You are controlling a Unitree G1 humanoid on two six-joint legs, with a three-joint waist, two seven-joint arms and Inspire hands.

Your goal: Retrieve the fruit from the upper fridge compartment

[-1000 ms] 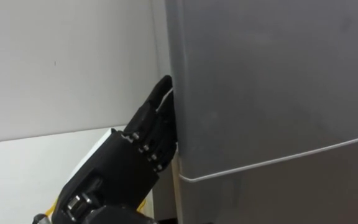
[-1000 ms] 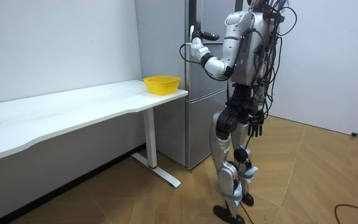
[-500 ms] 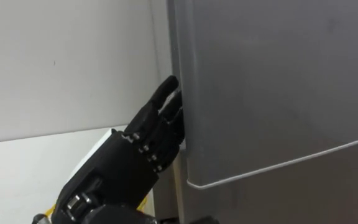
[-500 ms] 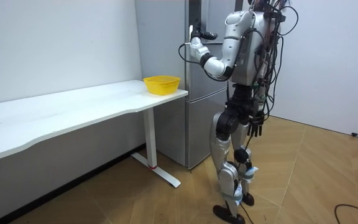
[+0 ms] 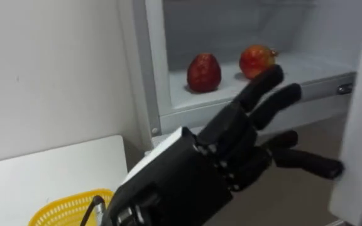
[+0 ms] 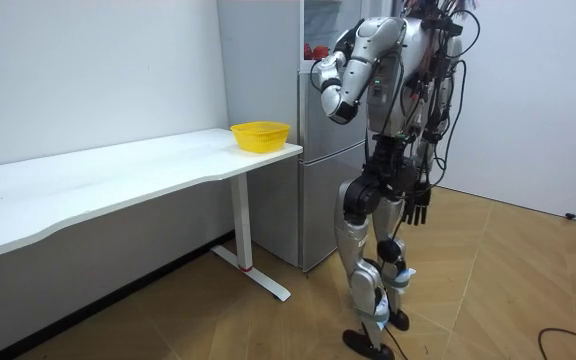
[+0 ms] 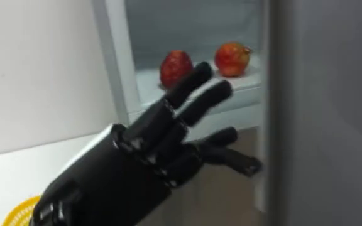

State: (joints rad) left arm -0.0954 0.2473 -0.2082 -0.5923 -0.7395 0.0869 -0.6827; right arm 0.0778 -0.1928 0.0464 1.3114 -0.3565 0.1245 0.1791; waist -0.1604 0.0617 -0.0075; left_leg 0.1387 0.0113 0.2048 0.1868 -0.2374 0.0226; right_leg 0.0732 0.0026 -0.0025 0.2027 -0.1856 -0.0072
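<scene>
The upper fridge stands open, and on its white shelf [image 5: 307, 68] lie two red fruits side by side: a darker one [image 5: 204, 72] on the left and a red-orange one [image 5: 256, 61] on the right. My left hand [image 5: 231, 150] is raised in front of the shelf and a little below it, open with its fingers spread, holding nothing and clear of the fruit. The grey fridge door [image 7: 325, 113] is swung out at my right. My right hand [image 6: 415, 207] hangs relaxed at my side.
A yellow basket [image 5: 68, 210] sits on the end of the white table [image 5: 43, 169], just left of the fridge. The lower fridge door [image 6: 318, 200] is closed. I stand on wooden floor right in front of the fridge.
The upper door, closed with my left fingers at its edge, has swung open to the right. The shelf with both fruits now shows, and my left hand's lowest fingertip is at the door's edge.
</scene>
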